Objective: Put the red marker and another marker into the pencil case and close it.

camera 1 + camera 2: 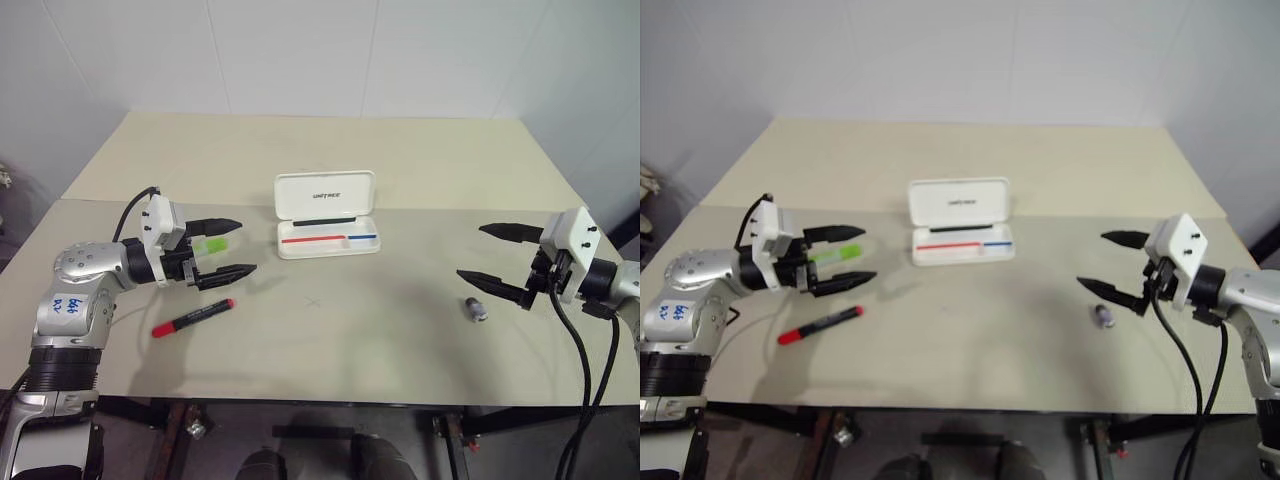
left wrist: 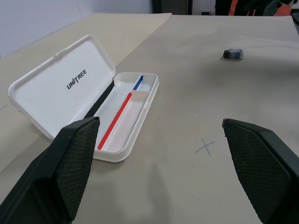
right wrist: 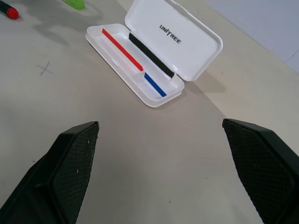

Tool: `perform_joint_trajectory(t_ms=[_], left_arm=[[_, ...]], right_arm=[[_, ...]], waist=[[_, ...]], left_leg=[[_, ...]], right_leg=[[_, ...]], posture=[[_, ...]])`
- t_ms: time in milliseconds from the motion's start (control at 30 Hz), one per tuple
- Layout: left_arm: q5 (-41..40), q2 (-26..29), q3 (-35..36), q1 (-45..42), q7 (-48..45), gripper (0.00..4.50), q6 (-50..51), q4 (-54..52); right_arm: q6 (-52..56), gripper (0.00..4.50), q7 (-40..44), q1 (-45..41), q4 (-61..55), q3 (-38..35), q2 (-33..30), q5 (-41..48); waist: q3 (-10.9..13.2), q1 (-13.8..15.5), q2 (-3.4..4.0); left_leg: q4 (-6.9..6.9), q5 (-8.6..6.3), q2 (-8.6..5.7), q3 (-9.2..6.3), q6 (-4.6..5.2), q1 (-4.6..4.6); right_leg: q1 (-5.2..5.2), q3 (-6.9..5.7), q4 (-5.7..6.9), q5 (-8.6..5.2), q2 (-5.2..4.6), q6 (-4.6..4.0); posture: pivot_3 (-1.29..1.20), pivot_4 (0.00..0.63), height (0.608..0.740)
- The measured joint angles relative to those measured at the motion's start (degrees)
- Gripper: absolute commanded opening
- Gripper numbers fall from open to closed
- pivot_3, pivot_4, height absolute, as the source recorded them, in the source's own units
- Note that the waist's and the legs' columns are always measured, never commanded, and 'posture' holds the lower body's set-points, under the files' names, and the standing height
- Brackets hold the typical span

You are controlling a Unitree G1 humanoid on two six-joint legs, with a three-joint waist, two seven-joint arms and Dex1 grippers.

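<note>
A: Nearest me, the red marker (image 1: 193, 317) lies loose on the surface (image 1: 400, 340), just below my left end effector (image 1: 232, 247), jaws wide, empty.

B: Right end effector (image 1: 493, 254)?

A: Wide too, empty. Green marker (image 1: 210, 244) sits under the left fingers; pencil case (image 1: 327, 213) open, farther back.

B: Risk?

A: The round marker could roll away if I nudge it.

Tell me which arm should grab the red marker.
Left. The red marker lies just below the open left gripper, on the robot's left. The open right gripper hangs across the table, past the open case.
</note>
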Motion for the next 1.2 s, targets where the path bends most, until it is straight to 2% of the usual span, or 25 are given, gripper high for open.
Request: perform_joint_trajectory(t_ms=[167, 267, 400, 567, 667, 700, 767, 1000, 1200], left_arm=[[0.92, 0.07, -1.10, -1.04, -0.03, 4.48, -0.20, -0.04], [2.00, -0.17, -2.10, -1.06, 0.08, 4.48, -1.20, -0.41], [2.03, 0.33, -2.11, -0.94, -0.49, 4.48, -0.59, -0.45], [2.98, 1.81, -2.14, -4.77, -1.54, 4.48, -0.77, 1.28], [3.06, 2.79, -2.08, -4.81, -2.76, 4.48, -1.01, 2.74], [3.09, 2.78, -2.10, -4.73, -2.95, 4.08, -1.01, 2.92], [3.03, 2.78, -2.04, -4.70, -3.04, 3.62, -0.96, 2.90], [3.91, 2.76, -2.20, -4.42, -3.35, 1.28, -1.17, 3.21], [7.66, 0.86, -5.16, -8.11, -2.81, 1.28, -2.84, 7.81]], right_arm=[[-1.00, 4.50, 0.02, -4.03, 1.51, 3.49, 3.30, -0.92], [-2.43, 4.50, 0.14, -3.63, 2.11, 5.99, 5.17, -1.73], [-2.30, 4.50, 0.13, -3.18, 1.93, 6.25, 5.22, -1.70], [-1.61, 4.50, 0.52, -5.08, 0.96, 6.78, 5.40, -1.48], [-0.95, 4.50, 0.30, -6.13, -0.99, 7.99, 7.32, -0.98], [-0.63, 4.50, 0.23, -6.33, -1.71, 8.87, 7.93, -0.78], [0.28, 4.50, 0.23, -6.95, -2.54, 9.59, 8.53, -0.41], [1.02, 4.50, 0.66, -9.88, -2.91, 9.94, 8.58, 0.07], [1.02, 4.50, 0.65, -10.36, -2.79, 10.70, 9.49, 0.06]], waist=[[-0.02, -0.32, -0.05], [-0.02, -0.10, -0.05], [-0.02, 0.01, -0.05], [-0.02, -0.03, -0.05], [-0.02, -0.26, -0.05], [-0.02, -0.28, -0.05], [-0.02, -0.11, -0.05], [-0.03, 0.06, -0.08], [-0.03, 0.03, -0.08]], left_leg=[[0.03, 0.01, 0.02, 0.06, -0.02, 0.11], [0.01, 0.02, 0.02, 0.05, -0.02, 0.12], [0.02, 0.01, 0.01, 0.05, -0.02, 0.00], [0.03, 0.01, 0.01, 0.04, -0.02, -0.01], [0.00, 0.01, 0.03, 0.05, -0.02, 0.02], [0.01, 0.01, 0.06, 0.05, -0.02, 0.00], [0.02, 0.01, 0.04, 0.04, -0.02, -0.01], [0.03, 0.01, 0.03, 0.01, -0.02, -0.06], [0.05, 0.01, 0.01, 0.02, -0.01, -0.10]], right_leg=[[0.04, 0.06, 0.06, 0.06, 0.06, -0.06], [0.03, 0.05, 0.08, 0.05, 0.06, -0.07], [0.02, 0.04, 0.07, 0.08, 0.02, -0.01], [0.01, 0.03, -0.05, 0.10, 0.04, 0.01], [0.00, 0.04, 0.00, 0.09, 0.07, -0.01], [-0.03, 0.03, 0.02, 0.09, 0.09, -0.01], [-0.04, 0.03, 0.05, 0.09, 0.07, -0.01], [-0.02, -0.02, 0.04, 0.09, 0.05, 0.00], [-0.02, -0.01, 0.08, 0.11, 0.05, 0.02]], posture=[[0.00, 0.150, 0.740], [0.00, 0.150, 0.740], [0.00, 0.150, 0.740], [0.00, 0.150, 0.740], [0.00, 0.150, 0.740], [0.00, 0.150, 0.740], [0.00, 0.150, 0.740], [0.00, 0.150, 0.740], [0.00, 0.150, 0.740]])
